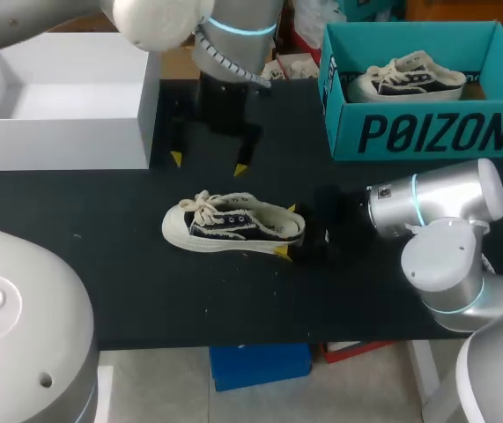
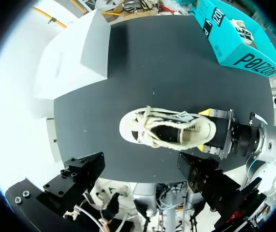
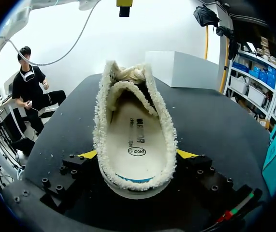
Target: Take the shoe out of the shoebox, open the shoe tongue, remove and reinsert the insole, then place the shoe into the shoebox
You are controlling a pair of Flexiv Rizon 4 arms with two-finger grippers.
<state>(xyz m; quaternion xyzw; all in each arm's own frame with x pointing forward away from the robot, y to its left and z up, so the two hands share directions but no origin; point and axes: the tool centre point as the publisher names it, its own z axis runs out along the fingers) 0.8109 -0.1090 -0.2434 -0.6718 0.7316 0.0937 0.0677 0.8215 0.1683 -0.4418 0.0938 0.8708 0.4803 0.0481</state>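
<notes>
A black-and-cream low sneaker (image 1: 233, 225) lies on the black table (image 1: 101, 264), toe to the left. My right gripper (image 1: 286, 231) is shut on its heel, one yellow tip on each side. In the right wrist view the shoe (image 3: 135, 140) points away from that gripper (image 3: 138, 155), and its cream insole lies flat inside under the fleecy collar. My left gripper (image 1: 209, 163) hangs open above the table behind the shoe, holding nothing. From the left wrist the shoe (image 2: 167, 130) lies below and ahead of the wide-open left gripper (image 2: 142, 171). The teal shoebox (image 1: 427, 132) stands at the back right.
A second sneaker (image 1: 405, 79) lies inside the teal shoebox (image 2: 234, 43). An open white box (image 1: 57, 97) stands at the back left, also seen from both wrists as the white box (image 2: 75, 53) and the white box (image 3: 186, 67). Bare table lies in front of the shoe.
</notes>
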